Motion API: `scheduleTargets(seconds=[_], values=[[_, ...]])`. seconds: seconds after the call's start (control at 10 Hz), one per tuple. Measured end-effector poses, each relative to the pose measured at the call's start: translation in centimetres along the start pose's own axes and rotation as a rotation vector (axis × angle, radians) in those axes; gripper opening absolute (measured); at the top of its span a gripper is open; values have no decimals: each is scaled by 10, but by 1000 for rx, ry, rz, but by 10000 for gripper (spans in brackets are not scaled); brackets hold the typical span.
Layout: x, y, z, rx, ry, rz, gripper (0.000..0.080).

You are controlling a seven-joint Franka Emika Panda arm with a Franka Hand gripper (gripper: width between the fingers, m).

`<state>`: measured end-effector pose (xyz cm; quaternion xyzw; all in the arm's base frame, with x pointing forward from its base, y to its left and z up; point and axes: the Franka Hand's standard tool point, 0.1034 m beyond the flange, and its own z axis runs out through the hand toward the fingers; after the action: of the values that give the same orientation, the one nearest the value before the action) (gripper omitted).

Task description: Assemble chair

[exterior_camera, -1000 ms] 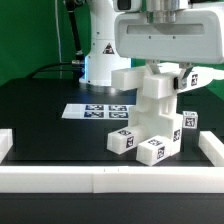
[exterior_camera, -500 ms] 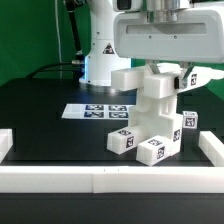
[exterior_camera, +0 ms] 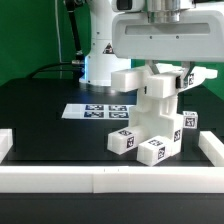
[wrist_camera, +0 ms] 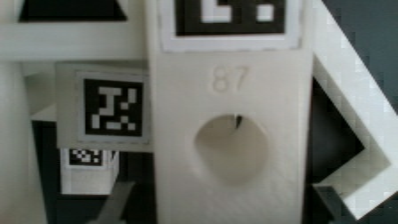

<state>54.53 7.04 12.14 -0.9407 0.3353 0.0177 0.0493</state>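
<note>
The chair (exterior_camera: 150, 118) is plain white plastic, with black-and-white square tags (exterior_camera: 190, 118) on its blocks. Under the chair, the table (exterior_camera: 45, 135) is black. Beside the chair, the marker board (exterior_camera: 95, 111) is white with black-patterned tags. In front of the chair, the border rail (exterior_camera: 60, 180) is white.

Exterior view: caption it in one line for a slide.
Panda gripper at the top of the partly built white chair on the black table, marker board beside it.
</note>
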Motion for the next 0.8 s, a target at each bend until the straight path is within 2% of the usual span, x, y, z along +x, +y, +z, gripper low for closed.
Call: scheduleTargets(seconds=[0.6,0.8], values=[[5,-2,0,12,24,-3,290],[4,-1,6,3,20,-3,290]])
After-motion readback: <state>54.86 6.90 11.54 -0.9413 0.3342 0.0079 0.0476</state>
